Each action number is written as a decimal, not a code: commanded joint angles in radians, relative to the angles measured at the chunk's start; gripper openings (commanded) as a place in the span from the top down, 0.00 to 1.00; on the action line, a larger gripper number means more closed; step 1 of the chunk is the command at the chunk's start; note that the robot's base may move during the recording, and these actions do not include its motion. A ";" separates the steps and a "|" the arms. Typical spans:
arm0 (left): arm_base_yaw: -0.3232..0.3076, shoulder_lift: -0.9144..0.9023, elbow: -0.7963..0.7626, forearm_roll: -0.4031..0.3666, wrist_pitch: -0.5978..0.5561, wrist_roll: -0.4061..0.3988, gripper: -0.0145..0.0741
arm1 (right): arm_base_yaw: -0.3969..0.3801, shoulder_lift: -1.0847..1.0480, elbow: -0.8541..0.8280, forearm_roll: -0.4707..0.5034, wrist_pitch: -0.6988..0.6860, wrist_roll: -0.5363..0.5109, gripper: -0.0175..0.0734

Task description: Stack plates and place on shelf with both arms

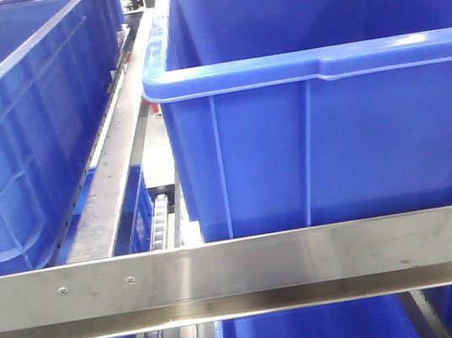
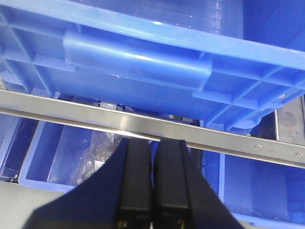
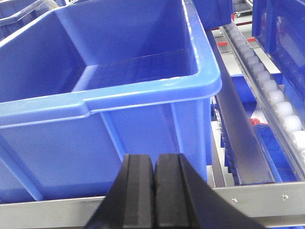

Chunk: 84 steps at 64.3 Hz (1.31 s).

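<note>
The left gripper (image 2: 152,191) had its jaws pressed together, holding nothing, just below a blue bin (image 2: 143,62). The right gripper (image 3: 153,195) was closed too, before another bin (image 3: 109,95).

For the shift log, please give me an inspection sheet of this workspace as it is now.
Surface: metal shelf rail across the front; roller track between the two crates.
Job's things: plates, nothing seen.
Clutter: clear plastic bag in a lower blue bin.
Grippers: left gripper shut, empty; right gripper shut, empty.
Cables: nothing seen.
Surroundings: large blue crate, inside looks empty; second blue crate beside it.
</note>
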<state>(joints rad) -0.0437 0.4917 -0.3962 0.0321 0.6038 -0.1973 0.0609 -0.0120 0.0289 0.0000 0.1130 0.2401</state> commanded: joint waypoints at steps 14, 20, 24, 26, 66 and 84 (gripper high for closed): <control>-0.003 -0.059 -0.028 0.039 -0.082 -0.006 0.74 | -0.006 -0.017 0.000 0.000 -0.096 -0.002 0.75; -0.003 -0.147 0.002 0.054 -0.139 -0.006 0.74 | -0.006 -0.017 0.000 0.000 -0.096 -0.002 0.75; -0.003 -0.221 0.052 0.058 -0.212 -0.006 0.74 | -0.006 -0.017 0.000 0.000 -0.096 -0.002 0.75; -0.003 -0.257 0.084 0.058 -0.246 -0.006 0.74 | -0.006 -0.017 0.000 0.000 -0.096 -0.002 0.75; 0.016 -0.519 0.406 0.118 -0.576 -0.008 0.74 | -0.004 -0.017 0.000 0.000 -0.095 -0.002 0.75; 0.022 -0.519 0.406 0.038 -0.574 -0.008 0.74 | -0.004 -0.017 0.000 0.000 -0.095 -0.002 0.75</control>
<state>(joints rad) -0.0263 -0.0050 0.0091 0.0818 0.1238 -0.1973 0.0609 -0.0120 0.0289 0.0000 0.1087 0.2417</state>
